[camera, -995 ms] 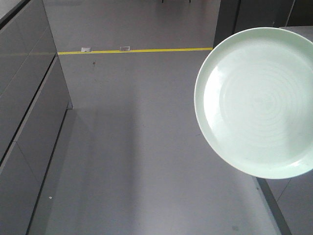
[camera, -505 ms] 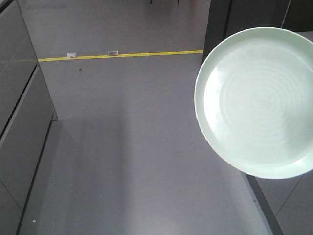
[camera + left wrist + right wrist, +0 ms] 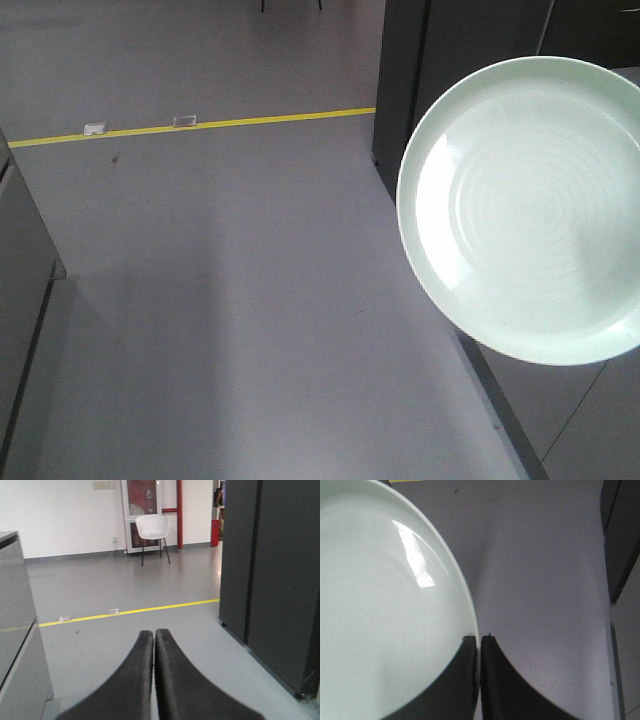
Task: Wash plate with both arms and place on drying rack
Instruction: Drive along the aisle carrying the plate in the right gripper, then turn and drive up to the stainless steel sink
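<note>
The pale mint-green plate (image 3: 530, 210) hangs in the air at the right of the front view, its ringed face toward the camera and its right edge cut off by the frame. In the right wrist view the plate (image 3: 380, 600) fills the left side, and my right gripper (image 3: 479, 639) is shut on its rim, one finger on each face. My left gripper (image 3: 153, 633) is shut with nothing between its fingers, pointing out over the bare floor. The drying rack is out of view.
Grey floor with a yellow tape line (image 3: 200, 124) across it. A dark cabinet (image 3: 410, 90) stands at the right, seen also as tall dark cabinets (image 3: 270, 580). A grey cabinet side (image 3: 15, 630) is at the left. A white chair (image 3: 152, 530) stands far back.
The floor scene has slid left in the front view: the left grey cabinets have nearly left the frame and the dark cabinet on the right has come in. The plate stays at the same spot in the frame.
</note>
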